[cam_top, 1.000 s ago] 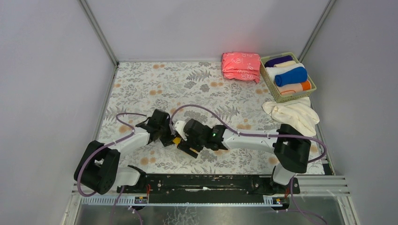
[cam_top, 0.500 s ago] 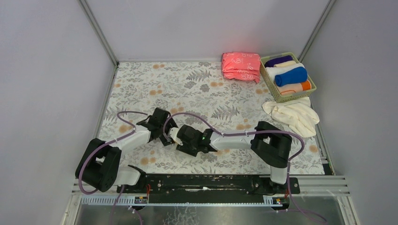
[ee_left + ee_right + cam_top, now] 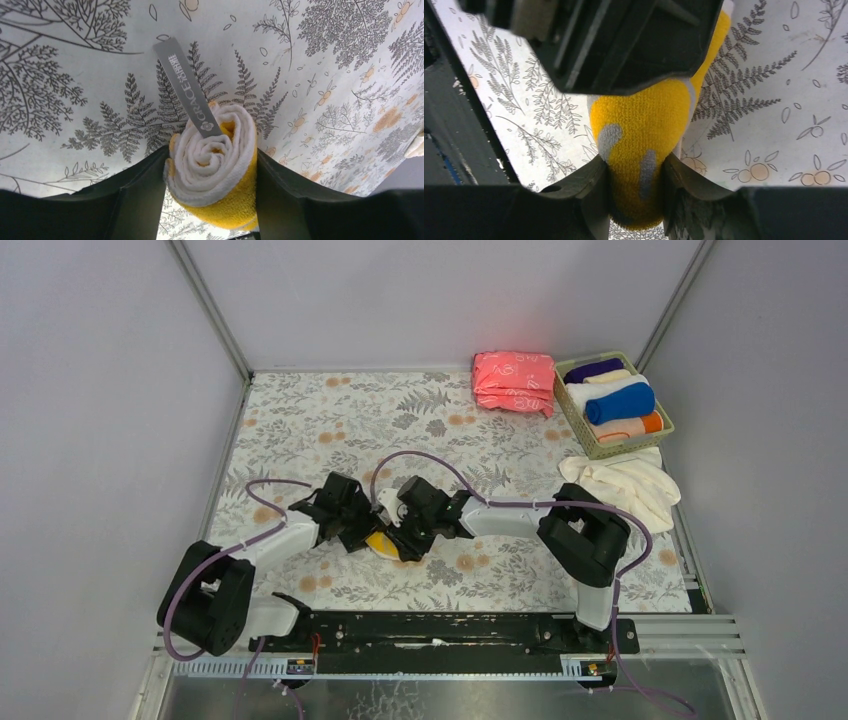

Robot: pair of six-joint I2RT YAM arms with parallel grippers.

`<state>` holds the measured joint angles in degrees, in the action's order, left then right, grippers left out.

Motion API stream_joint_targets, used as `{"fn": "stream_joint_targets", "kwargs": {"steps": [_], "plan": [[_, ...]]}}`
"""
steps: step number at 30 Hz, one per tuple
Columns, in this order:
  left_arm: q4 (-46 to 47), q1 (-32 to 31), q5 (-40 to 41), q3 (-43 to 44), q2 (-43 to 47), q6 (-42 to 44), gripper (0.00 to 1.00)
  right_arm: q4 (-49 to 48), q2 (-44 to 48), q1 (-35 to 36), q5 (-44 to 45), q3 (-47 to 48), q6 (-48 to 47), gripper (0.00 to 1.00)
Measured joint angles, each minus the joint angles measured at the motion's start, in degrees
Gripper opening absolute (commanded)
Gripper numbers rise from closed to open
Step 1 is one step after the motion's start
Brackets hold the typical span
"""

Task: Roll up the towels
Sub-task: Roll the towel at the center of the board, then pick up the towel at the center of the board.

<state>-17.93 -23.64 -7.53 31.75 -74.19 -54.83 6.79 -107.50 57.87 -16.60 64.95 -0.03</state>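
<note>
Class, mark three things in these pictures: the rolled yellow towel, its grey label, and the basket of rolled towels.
rolled yellow towel (image 3: 212, 165), left wrist view, white spiral end.
grey label (image 3: 187, 87), left wrist view, middle of strip.
basket (image 3: 597, 451), top external view, near rim corner.

A robotics lab cell is indicated: a bench (image 3: 300, 410) covered with fern-printed cloth is enclosed by plain pale grey wall panels (image 3: 430, 300) in slim aluminium posts (image 3: 208, 308), and a black metal mounting rail (image 3: 440, 628) is fixed along its near edge.

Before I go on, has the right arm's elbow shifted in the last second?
Yes. The right arm's elbow has swung left in the top view, away from the table's right edge.
</note>
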Motion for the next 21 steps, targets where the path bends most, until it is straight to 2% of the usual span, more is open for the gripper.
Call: {"fn": "stream_joint_targets", "kwargs": {"steps": [3,6,12,15,18,21], "plan": [[0.9,-0.2,-0.3,-0.3,-0.9,-0.4,0.40,0.2,0.0,0.0,-0.5,0.0,1.2,0.63],[1.8,-0.4,-0.4,-0.5,-1.5,-0.6,0.36,1.1,0.0,0.0,0.0,0.2,1.8,0.72],[3.3,-1.9,0.3,-0.7,-1.8,-0.7,0.35,3.1,-2.5,0.3,0.6,4.1,2.1,0.77],[4.0,-2.4,0.7,-1.0,-1.7,-0.7,0.35,3.5,-4.0,0.3,0.6,6.1,2.5,0.74],[4.7,-2.4,0.6,-1.2,-1.8,-0.7,0.35,4.2,-5.0,0.3,0.7,7.5,2.7,0.66],[5.8,-2.4,0.8,-1.4,-1.9,-0.7,0.36,5.2,-5.6,0.3,2.0,8.5,3.2,0.49]]}}
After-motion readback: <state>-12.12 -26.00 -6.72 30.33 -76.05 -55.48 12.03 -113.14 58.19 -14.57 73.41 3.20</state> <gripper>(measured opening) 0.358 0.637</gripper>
